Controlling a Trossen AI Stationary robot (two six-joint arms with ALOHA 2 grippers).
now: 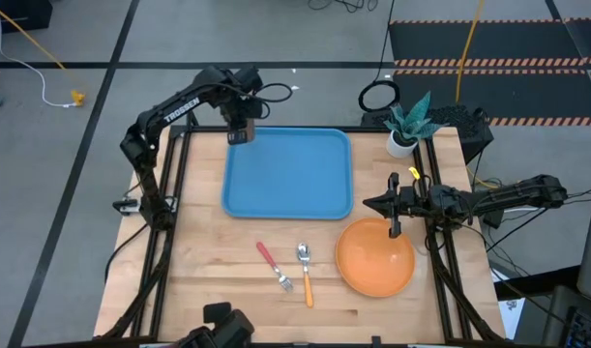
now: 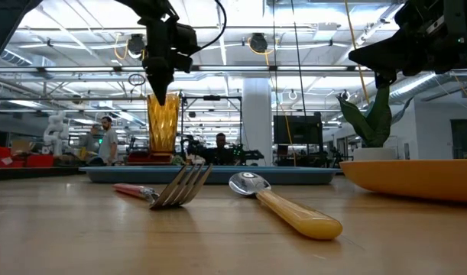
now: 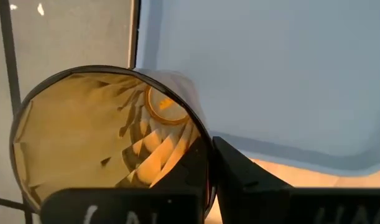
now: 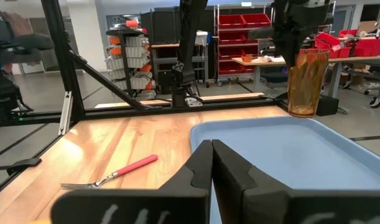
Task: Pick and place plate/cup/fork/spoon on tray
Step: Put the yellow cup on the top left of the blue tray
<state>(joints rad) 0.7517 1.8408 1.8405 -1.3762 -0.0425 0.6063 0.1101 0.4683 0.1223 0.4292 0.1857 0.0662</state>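
Observation:
The amber cup [image 2: 163, 126] stands upright over the far left corner of the light-blue tray [image 1: 295, 184], and my left gripper [image 1: 241, 131] is shut on it from above. The cup also shows in the right wrist view [image 4: 308, 81]. My right gripper [image 1: 368, 204] is shut and empty, hovering by the tray's right edge, above the far rim of the orange plate [image 1: 375, 259]. The red-handled fork [image 1: 273, 266] and the orange-handled spoon [image 1: 305, 275] lie flat on the table near the tray's near edge, left of the plate. My left gripper holds the cup by its rim [image 3: 205, 155], one finger inside the cup and one finger [image 3: 252, 180] outside. The fingers come from above, pointing down. The cup hangs upright with its base at the tray's rim height; whether it rests on the tray I cannot tell.
A potted plant [image 1: 408, 121] stands at the table's far right corner, beyond the tray. Bare wood lies left of the tray and along the near edge. People and shelves show in the room beyond the table.

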